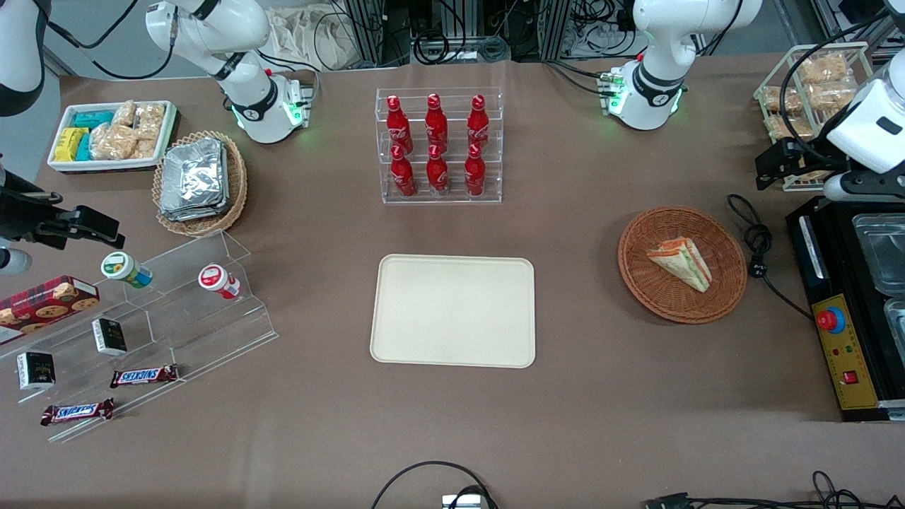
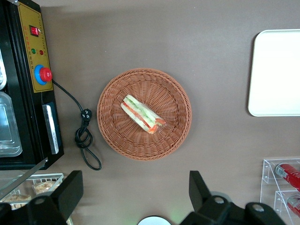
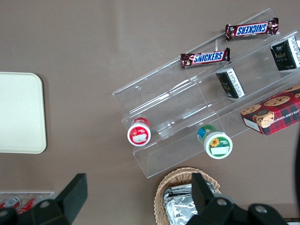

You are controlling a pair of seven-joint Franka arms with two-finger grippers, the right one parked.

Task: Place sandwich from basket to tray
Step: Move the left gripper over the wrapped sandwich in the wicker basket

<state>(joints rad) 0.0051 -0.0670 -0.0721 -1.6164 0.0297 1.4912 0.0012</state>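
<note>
The sandwich [image 1: 681,261] [image 2: 142,114], a pale wedge with red, orange and green layers, lies in the round reddish-brown basket [image 1: 728,293] [image 2: 112,126]. The cream tray [image 1: 453,311] [image 2: 276,72] lies flat near the table's middle and has nothing on it. My left gripper [image 1: 775,165] [image 2: 136,192] hangs high at the working arm's end of the table. It is apart from the basket and a little farther from the front camera. Its fingers [image 2: 70,190] are spread wide open with only bare table between them.
A black machine with a red button [image 1: 831,319] and its coiled cable [image 1: 758,244] lie beside the basket. A wire rack of snacks [image 1: 813,85] stands near the gripper. The cola bottle rack [image 1: 438,145] stands farther from the front camera than the tray.
</note>
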